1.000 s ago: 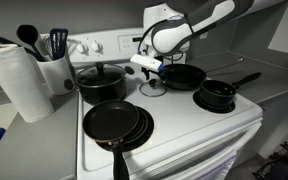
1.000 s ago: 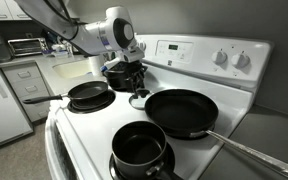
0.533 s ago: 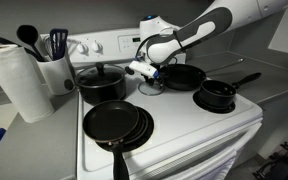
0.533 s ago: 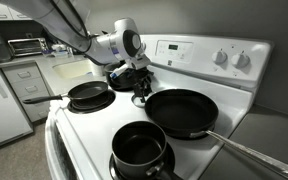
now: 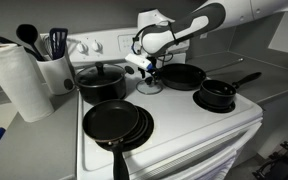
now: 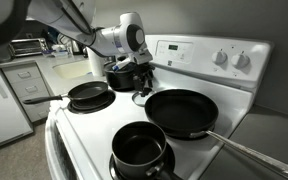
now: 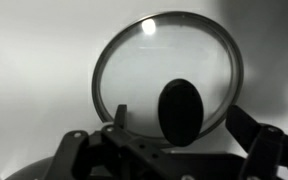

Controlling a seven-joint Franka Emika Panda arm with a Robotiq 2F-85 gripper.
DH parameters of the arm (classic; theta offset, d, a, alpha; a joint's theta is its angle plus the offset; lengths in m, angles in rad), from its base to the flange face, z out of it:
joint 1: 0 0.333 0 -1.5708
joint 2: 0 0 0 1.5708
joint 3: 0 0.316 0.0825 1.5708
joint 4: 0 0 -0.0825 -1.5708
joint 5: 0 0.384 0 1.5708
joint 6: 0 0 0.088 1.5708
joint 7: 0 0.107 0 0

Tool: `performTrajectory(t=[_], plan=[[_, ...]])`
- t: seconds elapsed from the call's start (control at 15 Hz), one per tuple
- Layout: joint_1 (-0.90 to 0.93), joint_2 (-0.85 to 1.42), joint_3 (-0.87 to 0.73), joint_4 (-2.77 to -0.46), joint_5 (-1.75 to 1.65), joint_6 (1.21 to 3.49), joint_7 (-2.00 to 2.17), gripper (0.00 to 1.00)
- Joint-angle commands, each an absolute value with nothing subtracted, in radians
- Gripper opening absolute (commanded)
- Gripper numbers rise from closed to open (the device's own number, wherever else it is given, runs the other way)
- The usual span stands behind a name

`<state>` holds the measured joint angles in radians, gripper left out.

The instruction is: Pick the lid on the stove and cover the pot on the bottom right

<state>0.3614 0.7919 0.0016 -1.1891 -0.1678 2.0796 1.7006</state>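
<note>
The gripper (image 5: 148, 69) is hovering over the middle of the stove (image 5: 179, 120), its jaws spread wide with nothing between them. The lid (image 5: 152, 88) is lying flat on the white top at the stove's middle, straight beneath the gripper, close under it but apparently not touching.

In the wrist view the lid (image 7: 144, 70) is filling the picture ahead of the fingers (image 7: 262, 148). Its dark knob (image 7: 181, 110) is sitting in the gap between the jaws, slightly off centre. Being round, the lid is offering no long axis, so I judge the knob is the part to take and the coming move a plain descent. The lid is showing clear glass inside a metal rim.

The pot (image 5: 217, 95) is sitting uncovered on the stove's front right burner, well apart from the lid.
</note>
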Motion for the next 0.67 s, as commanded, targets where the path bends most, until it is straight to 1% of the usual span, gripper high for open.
performTrajectory(t=[0.0,0.6], plan=[[0.352,0.819,0.000,-1.106,-0.136,2.019,1.695,1.00],[0.312,0.812,0.027,-1.131,-0.026,2.039,1.713,1.00]])
